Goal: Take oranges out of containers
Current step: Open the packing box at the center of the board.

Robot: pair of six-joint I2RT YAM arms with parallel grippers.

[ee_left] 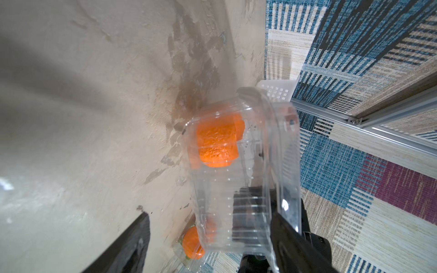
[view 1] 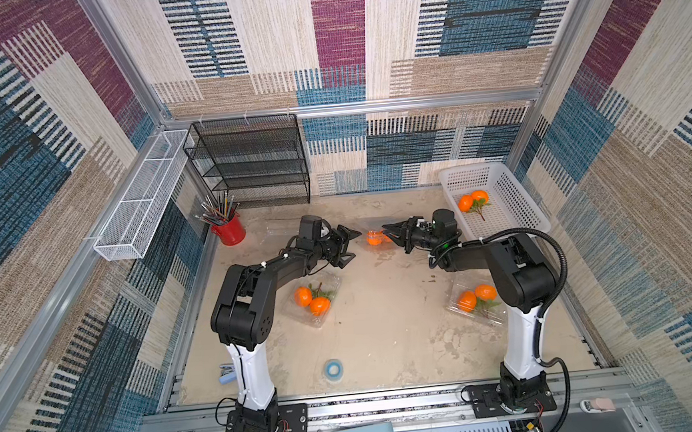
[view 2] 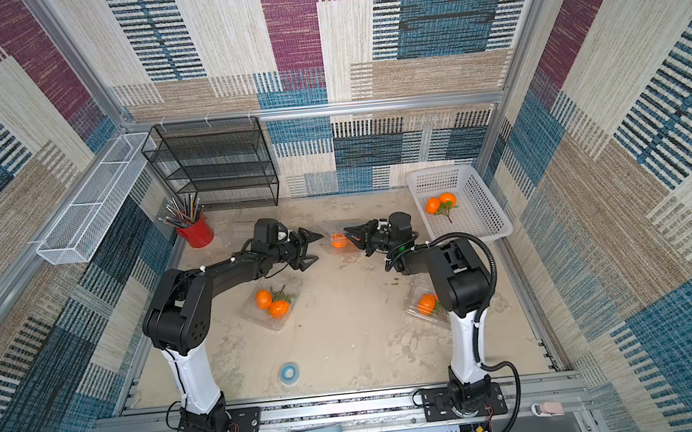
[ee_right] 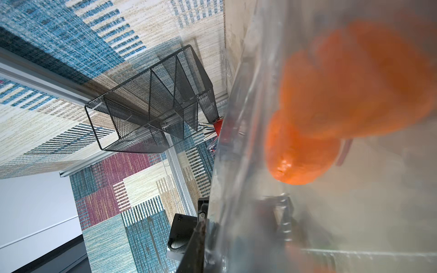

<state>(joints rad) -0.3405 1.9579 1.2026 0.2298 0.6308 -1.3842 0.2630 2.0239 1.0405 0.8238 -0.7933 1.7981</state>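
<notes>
Right pincer (view 1: pixel 389 234) clamping container (view 1: pixel 374 232) edge, left pincer (view 1: pixel 357 245) agape just beside

Patchwork woven walls (view 1: pixel 339 25), stained beige floor (view 1: pixel 385 331)

The tabletop (view 1: pixel 386 339) is a beige, stained surface. At its far edge a black mesh rack (view 1: pixel 253 165) is placed, with a red cup (view 1: pixel 229 233) of pencils just beside it. A white perforated basket (view 1: pixel 516 201) is set in the far right corner. Nearer, two clear containers with oranges (view 1: pixel 303 296) are laid well apart, one on the left (view 1: pixel 315 321) and one on the right (view 1: pixel 491 320). A blue tape roll (view 1: pixel 333 368) is seen near the front edge.
</notes>
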